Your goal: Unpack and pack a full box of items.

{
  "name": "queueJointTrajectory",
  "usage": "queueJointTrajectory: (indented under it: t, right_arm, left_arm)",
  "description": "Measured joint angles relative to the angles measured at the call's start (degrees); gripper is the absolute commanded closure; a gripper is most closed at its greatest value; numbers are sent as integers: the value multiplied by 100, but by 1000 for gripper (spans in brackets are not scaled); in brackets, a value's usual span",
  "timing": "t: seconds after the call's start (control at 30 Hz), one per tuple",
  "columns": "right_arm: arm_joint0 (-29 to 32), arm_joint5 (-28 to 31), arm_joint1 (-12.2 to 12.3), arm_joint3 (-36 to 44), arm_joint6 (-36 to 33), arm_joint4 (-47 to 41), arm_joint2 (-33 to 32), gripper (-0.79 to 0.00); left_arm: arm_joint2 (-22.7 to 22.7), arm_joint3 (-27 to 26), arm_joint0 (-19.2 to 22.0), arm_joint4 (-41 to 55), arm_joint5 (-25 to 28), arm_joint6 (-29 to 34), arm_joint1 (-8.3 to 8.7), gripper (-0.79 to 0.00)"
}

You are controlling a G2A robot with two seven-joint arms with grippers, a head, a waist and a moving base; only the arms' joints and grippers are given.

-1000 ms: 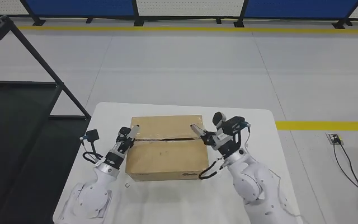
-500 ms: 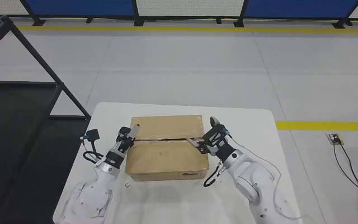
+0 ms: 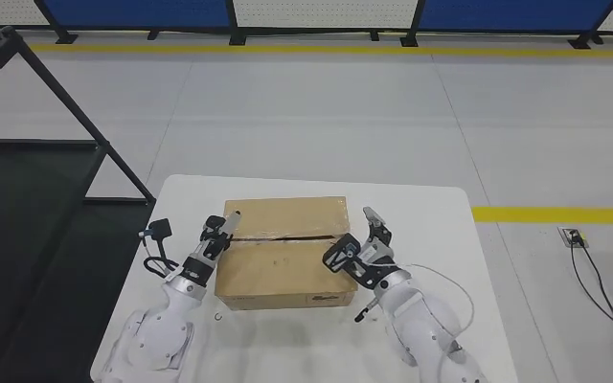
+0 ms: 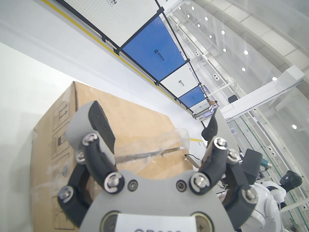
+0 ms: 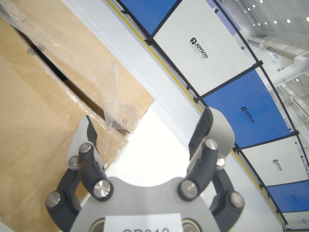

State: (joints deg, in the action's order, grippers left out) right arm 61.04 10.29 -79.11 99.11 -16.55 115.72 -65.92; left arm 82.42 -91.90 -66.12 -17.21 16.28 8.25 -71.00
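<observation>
**One sealed-looking cardboard box between two open grippers**

A single brown cardboard box [image 3: 285, 251] sits in the middle of a white table [image 3: 421, 206]. Its two top flaps meet along a seam that reads, in the top view, as a thin dark line running from 9 o'clock to 3 o'clock.

There are two grippers, each with two fingers, and both are spread apart with nothing between them. The left gripper [image 3: 220, 225] is at the box's 9 o'clock edge, at the end of the seam. The right gripper [image 3: 356, 239] is at the 3 o'clock edge, with one finger over the near flap's corner and the other past the box's side.

The right wrist view brings out a dark gap between the flaps and loose, crumpled clear tape [image 5: 111, 92] at the seam's end. The left wrist view adds printed handling symbols on the box's side wall.
</observation>
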Motion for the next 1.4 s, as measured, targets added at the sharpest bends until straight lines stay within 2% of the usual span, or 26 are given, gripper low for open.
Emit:
queueJointTrajectory:
  t: [0.13,0.2,0.3,0.4,0.67,0.8,0.9,1.0,1.3,1.4]
  right_arm:
    - [-113,-110,-34,-95,-208,99,100,-560]
    - [-169,-249,-60,-149,-289,142,162,-536]
    - [-215,-406,-86,-194,-326,171,209,-545]
    - [-226,-490,-102,-221,-269,144,215,-505]
    - [-215,-529,-120,-228,-145,-14,103,-326]
    - [-173,-874,-152,-209,-92,-139,63,-225]
    - [-144,-955,-167,-208,11,-294,34,-289]
    - [-106,-491,-137,-151,149,-418,-43,-339]
    - [-39,1371,31,-60,534,-929,-613,-323]
    - [-195,1620,39,-226,460,-1072,-631,-305]
  left_arm:
    - [3,7,5,7,4,-2,-2,-785]
    - [9,2,2,12,1,-4,-3,-785]
    - [23,-11,-10,14,1,5,-2,-785]
    - [38,-20,-25,16,7,15,-1,-785]
    - [51,-38,-56,13,22,21,-1,-785]
    - [59,-56,-79,2,34,30,-1,-785]
    - [67,-70,-101,5,52,31,0,-785]
    - [78,-89,-126,5,59,33,1,-785]
    - [78,-156,-183,-7,58,45,0,-785]
    - [80,-168,-198,-18,67,38,0,-785]
